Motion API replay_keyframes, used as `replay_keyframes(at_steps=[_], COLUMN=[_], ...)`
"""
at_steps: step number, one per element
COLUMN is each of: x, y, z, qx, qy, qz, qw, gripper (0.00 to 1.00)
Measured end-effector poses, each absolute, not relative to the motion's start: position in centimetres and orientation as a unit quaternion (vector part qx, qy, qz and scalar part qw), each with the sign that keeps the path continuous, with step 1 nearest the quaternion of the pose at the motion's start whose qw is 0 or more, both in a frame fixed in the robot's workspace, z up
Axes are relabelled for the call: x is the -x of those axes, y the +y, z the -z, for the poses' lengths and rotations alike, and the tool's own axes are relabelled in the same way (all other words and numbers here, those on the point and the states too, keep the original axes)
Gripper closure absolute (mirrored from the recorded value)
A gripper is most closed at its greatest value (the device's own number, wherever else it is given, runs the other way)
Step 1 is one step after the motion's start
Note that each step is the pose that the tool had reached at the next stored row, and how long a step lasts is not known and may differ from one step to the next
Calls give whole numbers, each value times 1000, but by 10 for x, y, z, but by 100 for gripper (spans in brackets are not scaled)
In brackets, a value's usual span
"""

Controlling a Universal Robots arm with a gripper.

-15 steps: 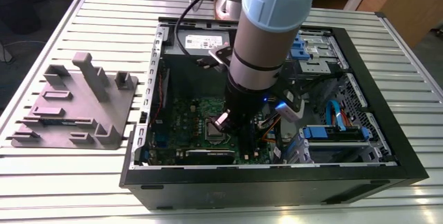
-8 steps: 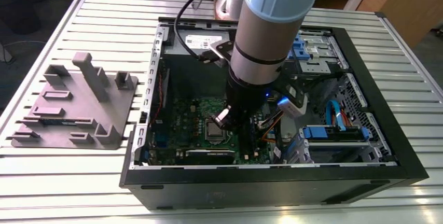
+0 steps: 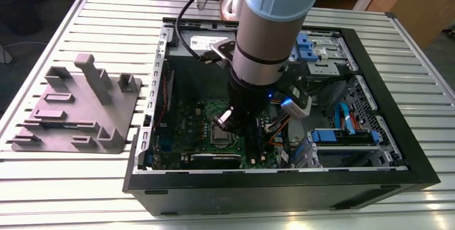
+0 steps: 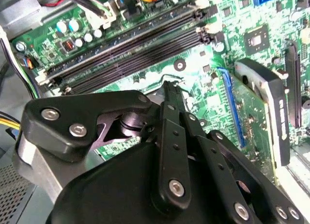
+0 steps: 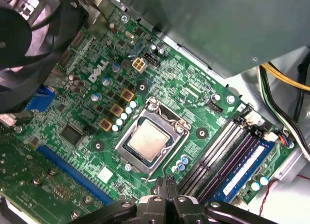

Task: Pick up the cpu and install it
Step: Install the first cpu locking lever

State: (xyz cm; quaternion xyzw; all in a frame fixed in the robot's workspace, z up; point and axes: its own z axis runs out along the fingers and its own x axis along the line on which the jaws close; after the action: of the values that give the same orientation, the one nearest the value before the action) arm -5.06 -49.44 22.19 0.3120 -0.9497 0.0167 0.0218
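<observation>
Silver-grey, the cpu (image 5: 147, 141) lies in its socket (image 5: 167, 118) on the motherboard (image 5: 193, 88) in the first wrist view, with the gripper (image 5: 167, 179) just beside it, fingers together and empty. The exterior view shows the arm (image 3: 265, 54) mid-frame, reaching into the case (image 3: 270, 192). A downward bump here could, I judge, bend the socket pins.

Exterior view: high, oblique, mid-range, looking down on table (image 3: 71, 187) w/ whole open PC case (image 3: 284, 195).
First wrist view: close, approx. straight down on motherboard (image 5: 193, 88).
Second wrist view: closer, oblique, from behind tool (image 4: 169, 88).
Shared in both wrist views: memory slots (image 5: 218, 156) (image 4: 131, 44).
</observation>
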Motion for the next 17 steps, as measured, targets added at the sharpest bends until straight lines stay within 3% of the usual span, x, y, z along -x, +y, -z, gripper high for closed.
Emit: replay_keyframes(at_steps=[17], x=[73], y=[-490], z=[-229], qx=[-309], qy=[-951], qz=[-22], qw=[4], gripper=[90])
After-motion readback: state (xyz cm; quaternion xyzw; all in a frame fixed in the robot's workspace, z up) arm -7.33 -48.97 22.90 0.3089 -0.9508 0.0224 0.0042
